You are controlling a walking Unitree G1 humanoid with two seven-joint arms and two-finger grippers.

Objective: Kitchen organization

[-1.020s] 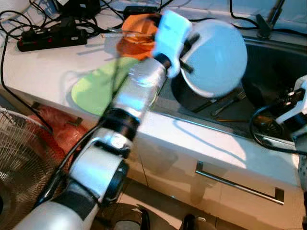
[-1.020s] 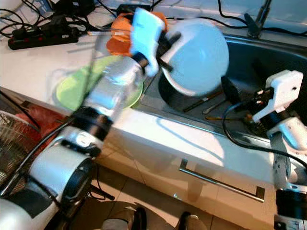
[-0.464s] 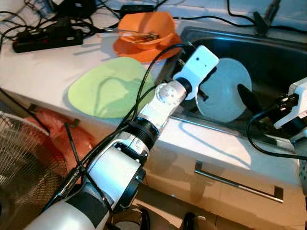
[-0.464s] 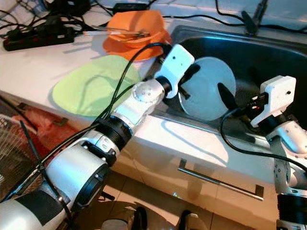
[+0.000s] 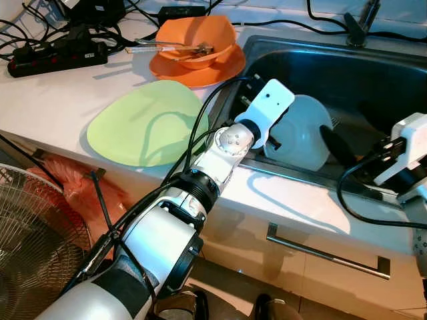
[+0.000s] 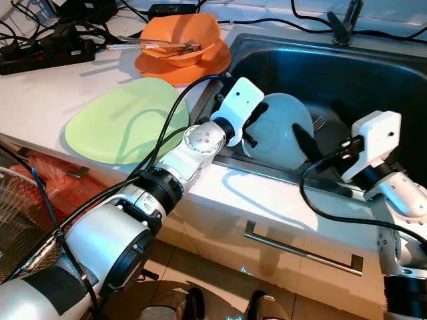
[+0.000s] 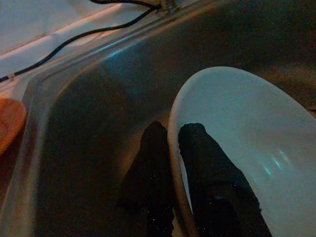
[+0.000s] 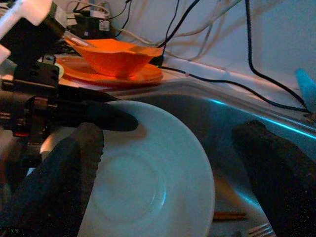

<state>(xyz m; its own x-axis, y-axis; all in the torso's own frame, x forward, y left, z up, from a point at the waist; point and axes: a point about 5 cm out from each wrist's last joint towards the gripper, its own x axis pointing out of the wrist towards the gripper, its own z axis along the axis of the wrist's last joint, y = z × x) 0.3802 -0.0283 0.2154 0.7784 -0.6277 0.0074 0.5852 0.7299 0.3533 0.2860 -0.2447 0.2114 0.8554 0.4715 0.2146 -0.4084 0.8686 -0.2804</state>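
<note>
Left gripper (image 7: 168,143): centre of the head views, reaching over the sink's near edge; its fingers are pinched on the plate's rim, one on each face.
Plate (image 5: 300,130): white, tilted on edge inside the sink (image 5: 373,73), right of centre, leaning toward the near wall.
Right gripper (image 8: 168,163): right side of the frame, over the sink beside the plate; fingers spread wide, holding nothing.
Cutlery: a fork (image 6: 319,121) lies on the sink floor behind the plate.
Counter (image 5: 60,93): upper left, a green plate (image 5: 147,123) lies flat; behind it an orange bowl (image 5: 193,40) sits on an orange plate (image 5: 200,70), utensils resting across the bowl.
Background: power strip (image 5: 57,57) and cables at far upper left.
</note>
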